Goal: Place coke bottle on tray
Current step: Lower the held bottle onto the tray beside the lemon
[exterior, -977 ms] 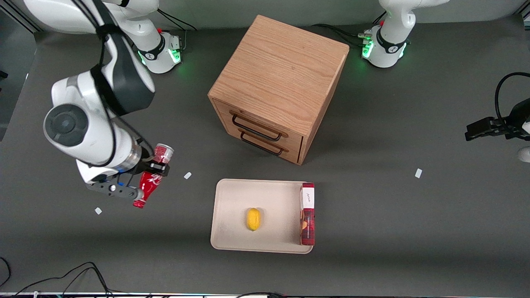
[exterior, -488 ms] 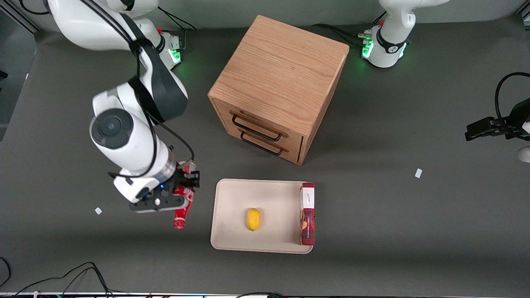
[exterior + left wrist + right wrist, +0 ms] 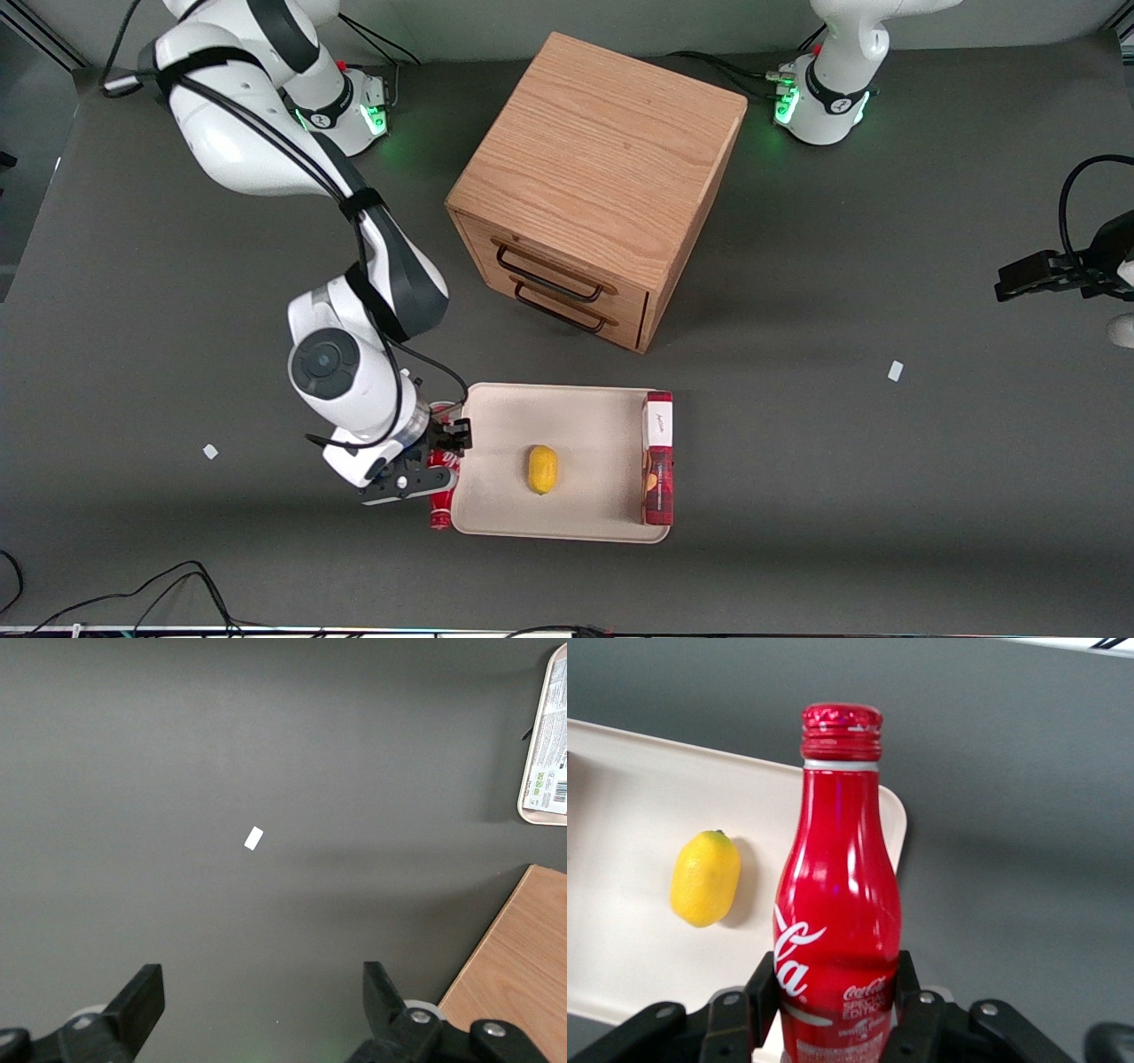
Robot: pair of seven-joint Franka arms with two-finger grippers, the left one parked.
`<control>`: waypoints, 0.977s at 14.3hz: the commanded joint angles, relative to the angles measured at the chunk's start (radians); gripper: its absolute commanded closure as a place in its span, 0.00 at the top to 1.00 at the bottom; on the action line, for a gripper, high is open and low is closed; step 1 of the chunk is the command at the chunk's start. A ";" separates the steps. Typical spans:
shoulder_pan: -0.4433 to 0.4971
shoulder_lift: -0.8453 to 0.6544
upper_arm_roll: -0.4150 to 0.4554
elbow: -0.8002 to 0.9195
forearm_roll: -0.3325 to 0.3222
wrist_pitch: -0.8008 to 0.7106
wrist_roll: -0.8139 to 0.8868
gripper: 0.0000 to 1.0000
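Note:
My right gripper (image 3: 440, 461) is shut on the red coke bottle (image 3: 440, 507), holding it in the air over the tray's edge at the working arm's end. The bottle's capped neck points toward the front camera. In the right wrist view the bottle (image 3: 837, 904) fills the middle, with the black fingers (image 3: 764, 992) pressed on both sides of its lower body; my gripper (image 3: 837, 1001) grips it there. The cream-beige tray (image 3: 496, 425) lies in front of the wooden cabinet; its rounded corner (image 3: 895, 815) shows under the bottle.
A yellow lemon (image 3: 542, 469) lies in the middle of the tray, also in the right wrist view (image 3: 704, 877). A long red box with a white label (image 3: 657, 456) lies on the tray's edge toward the parked arm. A wooden two-drawer cabinet (image 3: 594, 177) stands farther from the front camera.
My gripper has carried the bottle sideways from the working arm's end of the table to the tray's edge, and a little nearer to the front camera.

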 commanded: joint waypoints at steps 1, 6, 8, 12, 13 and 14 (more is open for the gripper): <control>0.005 0.057 0.008 0.058 0.018 0.033 -0.005 0.25; 0.022 0.132 0.008 0.056 0.020 0.136 0.024 0.28; 0.028 0.164 0.008 0.056 0.020 0.168 0.055 0.31; 0.028 0.186 0.008 0.029 0.020 0.229 0.072 0.62; 0.026 0.187 0.008 0.021 0.020 0.245 0.069 0.67; 0.026 0.195 0.005 0.015 0.020 0.259 0.069 0.71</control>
